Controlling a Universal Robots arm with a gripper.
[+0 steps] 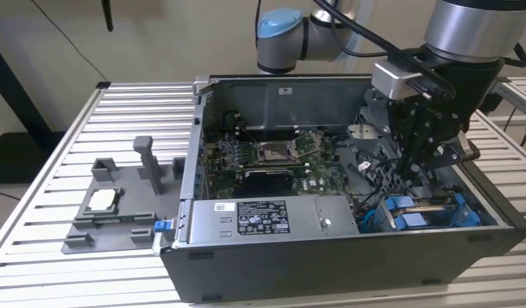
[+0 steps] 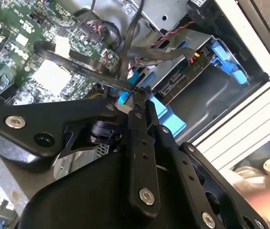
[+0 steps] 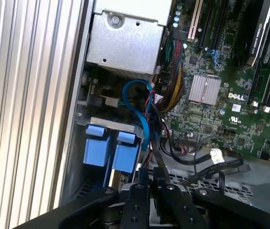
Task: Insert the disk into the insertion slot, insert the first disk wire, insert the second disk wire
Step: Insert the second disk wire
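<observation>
Closest to my wrist cameras, the claw [image 2: 139,98] is closed on a flat black disk wire [image 2: 77,69] just above the disk [image 2: 182,78], which I judge already seated in the insertion slot [image 1: 429,212], leaving wire insertion outstanding.

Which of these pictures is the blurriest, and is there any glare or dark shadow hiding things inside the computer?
The second wrist view is softest: the gripper close to the lens and a pale smear in one corner are out of focus. In the first wrist view, the ribbed table is washed bright while the cavity beside the blue carrier tabs sits in shadow. The exterior view is evenly lit, with the computer case front dark.
</observation>
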